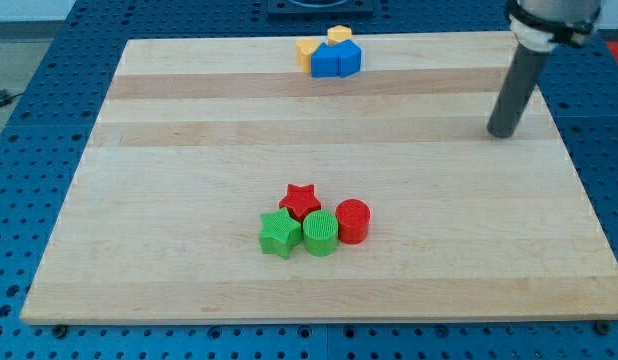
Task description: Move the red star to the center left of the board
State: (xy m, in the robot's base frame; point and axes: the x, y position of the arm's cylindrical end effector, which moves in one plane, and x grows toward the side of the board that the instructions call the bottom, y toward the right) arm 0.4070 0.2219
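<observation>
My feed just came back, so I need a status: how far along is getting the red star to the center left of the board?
Nothing looks done: the red star sits low in the board's middle, touching the green star and green cylinder, with the red cylinder alongside. In hand: my tip is far off at the view's upper right, touching no block. Left: reach the star, free it from the cluster and push it toward the view's left.

The pale wooden table (169, 150) carries two clusters. Near the view's bottom centre, the red star (301, 200), green star (279, 234), green cylinder (320, 233) and red cylinder (353, 221) touch. At the top edge, two yellow blocks (338, 36) (307, 52) adjoin the blue blocks (336, 60).
</observation>
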